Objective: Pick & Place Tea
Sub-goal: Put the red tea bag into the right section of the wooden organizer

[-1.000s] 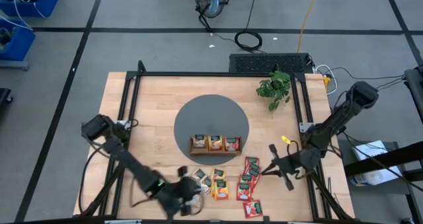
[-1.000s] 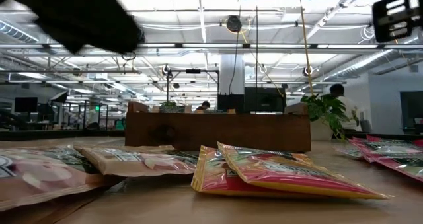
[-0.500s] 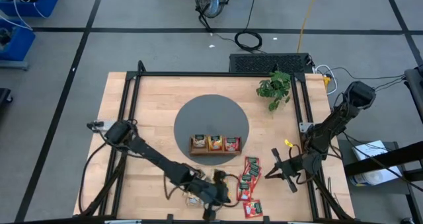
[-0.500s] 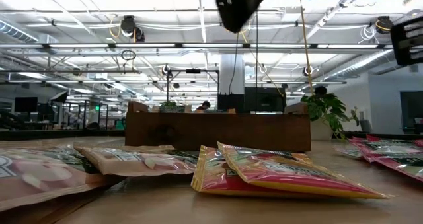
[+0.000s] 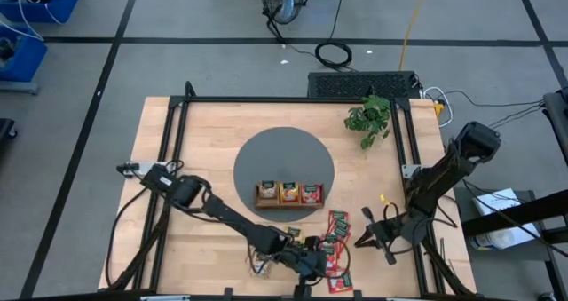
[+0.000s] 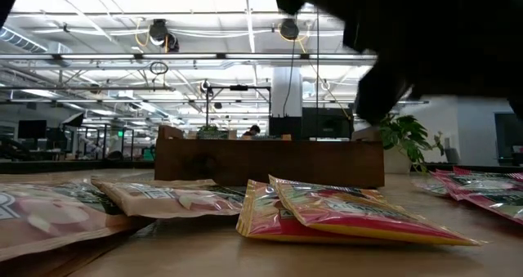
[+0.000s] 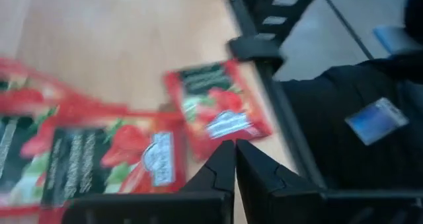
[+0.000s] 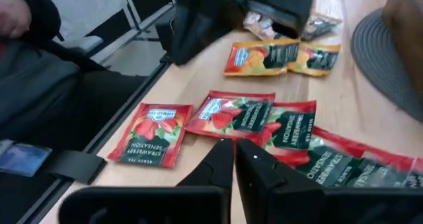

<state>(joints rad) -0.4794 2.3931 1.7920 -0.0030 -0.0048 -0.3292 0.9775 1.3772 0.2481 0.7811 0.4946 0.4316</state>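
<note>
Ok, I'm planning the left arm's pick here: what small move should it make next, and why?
Probably open the left gripper before lowering. It is shut with nothing in it, hovering just above the red packets; shut, it cannot pinch one. The right gripper waits, shut, beside the same packets.

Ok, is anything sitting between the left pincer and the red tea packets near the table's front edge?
Nothing visible. The left pincer, shut and empty, hangs right beside the red tea packets, and its wrist view shows them just past its fingertips with only bare table between. The right pincer hovers on the packets' far side.
</note>
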